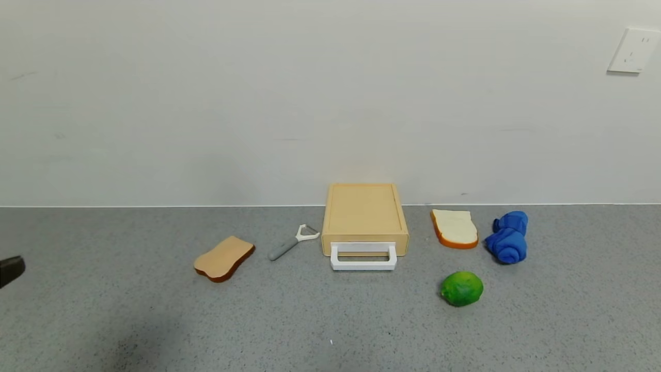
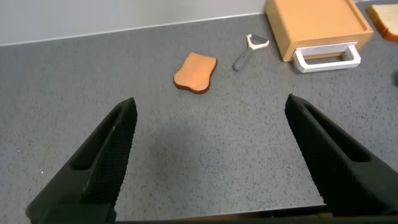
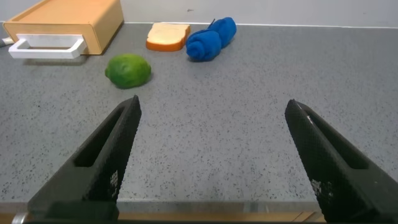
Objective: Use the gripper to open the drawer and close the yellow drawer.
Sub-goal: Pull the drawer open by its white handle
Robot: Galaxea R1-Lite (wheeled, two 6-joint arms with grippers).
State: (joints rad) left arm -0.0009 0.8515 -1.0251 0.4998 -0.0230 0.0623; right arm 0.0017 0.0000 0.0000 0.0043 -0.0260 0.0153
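Two grippers hang back off the counter's near edge, jaws spread wide and holding nothing: left gripper [image 2: 208,162] high at the far left, right gripper [image 3: 211,162] opposite. The drawer [image 1: 364,219] sits shut against the wall, its white handle [image 1: 363,257] facing them, apparently for an easy hook.

The left gripper [image 2: 208,118] is held wide open above the grey bench [image 2: 205,162]. Beyond it, a bread slice [image 2: 195,72], a peeler [image 2: 249,51] and the shut drawer [image 2: 318,25] are seen near the bench's back edge.
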